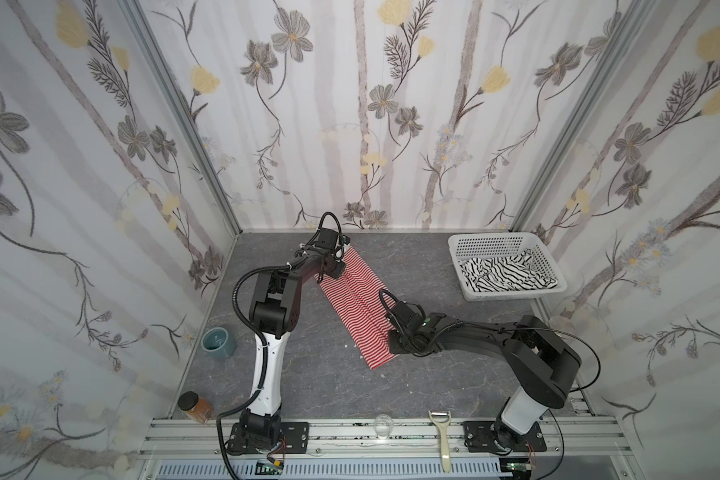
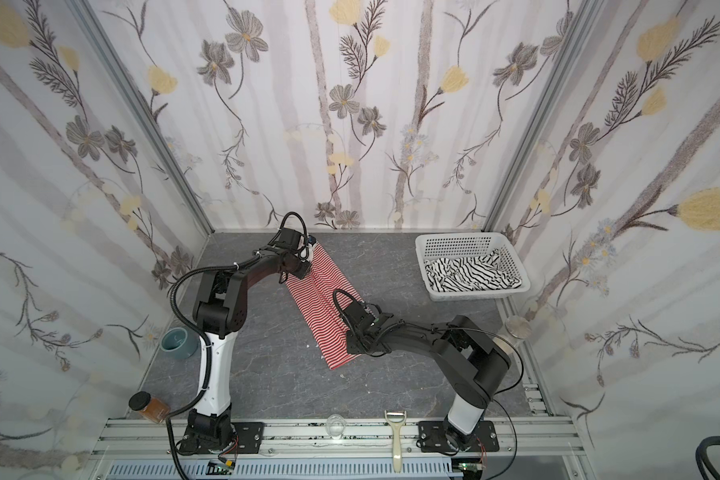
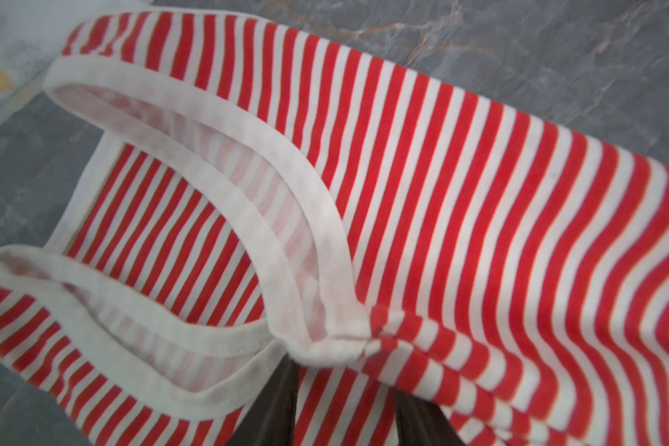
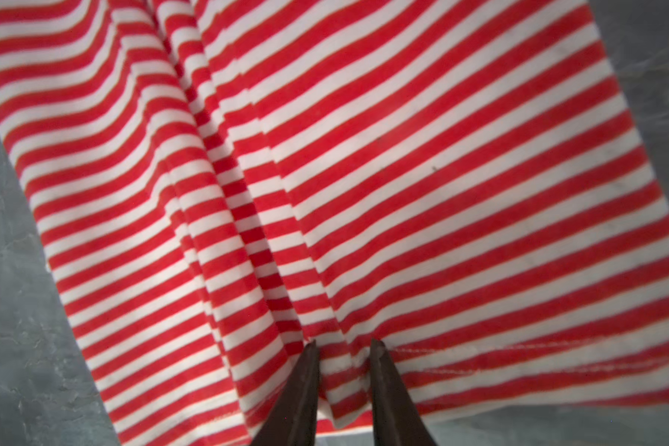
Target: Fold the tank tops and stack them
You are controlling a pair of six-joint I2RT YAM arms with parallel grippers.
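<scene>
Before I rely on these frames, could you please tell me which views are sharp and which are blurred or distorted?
Left wrist view: the red-and-white tank top is soft and smeared throughout; right wrist view: its stripes are crisper mid-frame; both top views: even light, faint shadows, and the wide-angle lens splays the corner posts.

Readable text, labels, brand names, numbers, signs — none legible in any view, top or wrist — nothing to record.

We record a red-and-white striped tank top [image 1: 356,299] with pale trim. We record a white tank top [image 1: 504,272] with black stripes, a white basket [image 1: 491,245] and a grey veined desk [image 1: 329,395].
</scene>
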